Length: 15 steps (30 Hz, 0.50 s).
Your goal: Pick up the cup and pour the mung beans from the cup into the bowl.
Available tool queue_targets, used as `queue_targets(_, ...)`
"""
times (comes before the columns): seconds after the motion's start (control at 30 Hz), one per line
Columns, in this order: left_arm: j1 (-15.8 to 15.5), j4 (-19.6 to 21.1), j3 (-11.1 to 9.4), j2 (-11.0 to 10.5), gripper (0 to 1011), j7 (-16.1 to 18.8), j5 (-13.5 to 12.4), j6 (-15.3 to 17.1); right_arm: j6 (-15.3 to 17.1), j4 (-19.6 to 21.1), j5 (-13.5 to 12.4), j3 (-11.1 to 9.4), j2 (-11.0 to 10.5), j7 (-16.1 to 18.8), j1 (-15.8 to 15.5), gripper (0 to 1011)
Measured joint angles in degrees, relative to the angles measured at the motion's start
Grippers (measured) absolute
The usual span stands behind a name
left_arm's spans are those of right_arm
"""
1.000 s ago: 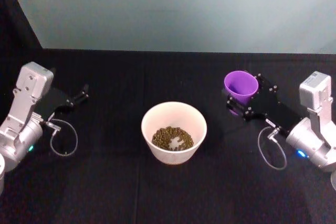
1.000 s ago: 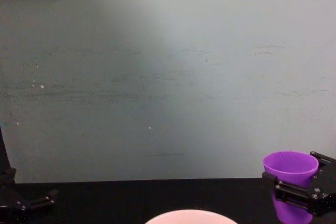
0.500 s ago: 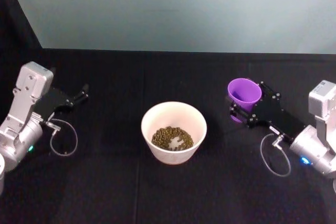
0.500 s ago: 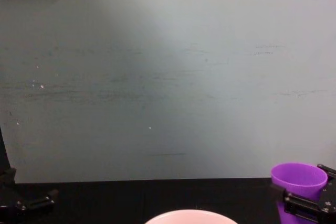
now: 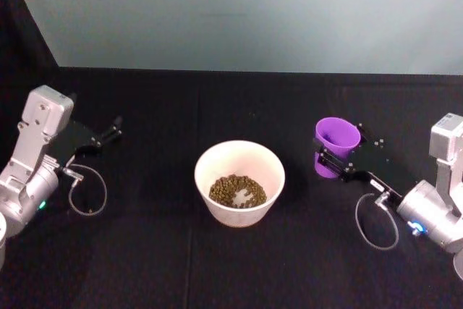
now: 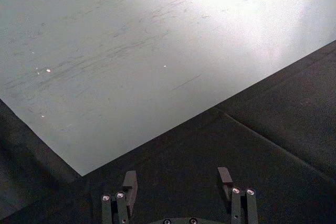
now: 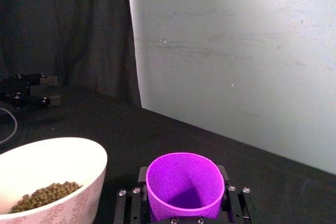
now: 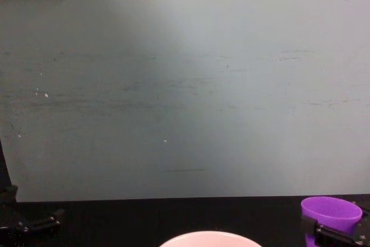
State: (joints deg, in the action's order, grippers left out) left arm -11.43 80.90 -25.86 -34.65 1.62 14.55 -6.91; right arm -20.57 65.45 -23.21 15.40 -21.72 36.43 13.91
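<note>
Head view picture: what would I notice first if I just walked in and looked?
Probably the bright purple cup, upright in the right gripper, to the right of the middle of the black table. Next comes the pale bowl in the middle, with green mung beans at its bottom. The left gripper sits open far off on the left.

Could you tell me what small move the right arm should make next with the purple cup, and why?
Probably lower it to the table, then open and back away. The right gripper holds the small purple plastic cup upright and empty beside the wide pale-rimmed bowl, which already holds the mung beans. The left gripper sits idle at the far left.
</note>
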Motion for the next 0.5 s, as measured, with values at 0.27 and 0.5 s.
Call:
queue_targets(0.27, 0.00, 0.00, 0.00, 0.00, 1000, 0.00, 0.00, 0.00, -0.13, -2.28, -1.00, 0.64, 0.53, 0.88, 0.59, 749)
queue_targets(0.5, 0.00, 0.00, 0.00, 0.00, 1000, 0.00, 0.00, 0.00, -0.37, -2.91, -1.10, 1.04, 0.48, 1.09, 0.81, 749)
